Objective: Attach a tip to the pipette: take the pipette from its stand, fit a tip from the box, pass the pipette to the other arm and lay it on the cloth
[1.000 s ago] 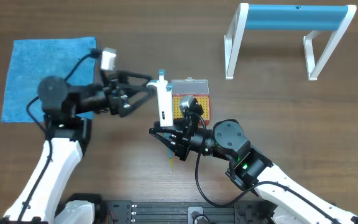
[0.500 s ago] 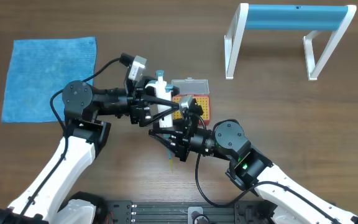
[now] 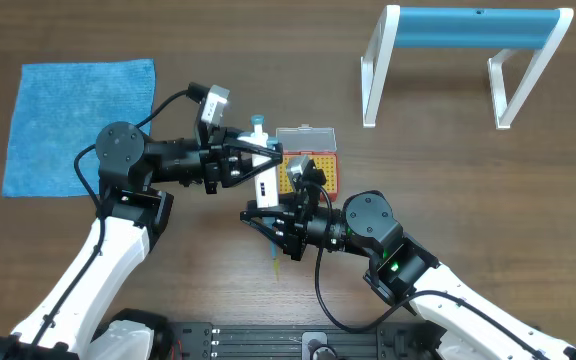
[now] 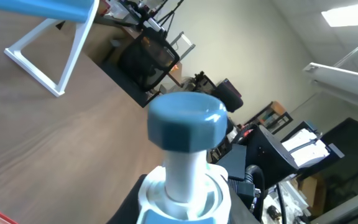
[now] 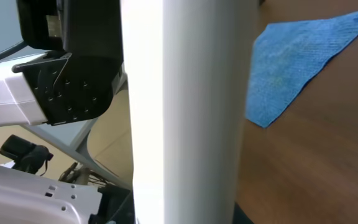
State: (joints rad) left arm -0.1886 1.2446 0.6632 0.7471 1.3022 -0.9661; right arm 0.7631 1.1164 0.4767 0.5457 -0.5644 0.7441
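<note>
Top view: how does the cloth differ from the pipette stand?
The cloth lies flat at the left; the stand stands upright at the right. The cloth is all blue; the stand has white legs under a blue bar. Neither bears the pipette.

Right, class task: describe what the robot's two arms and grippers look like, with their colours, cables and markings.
Both the left arm and right arm have white links, rounded black joints and looping black cables. The left gripper and right gripper are black. A small green light glows on the right arm.
</note>
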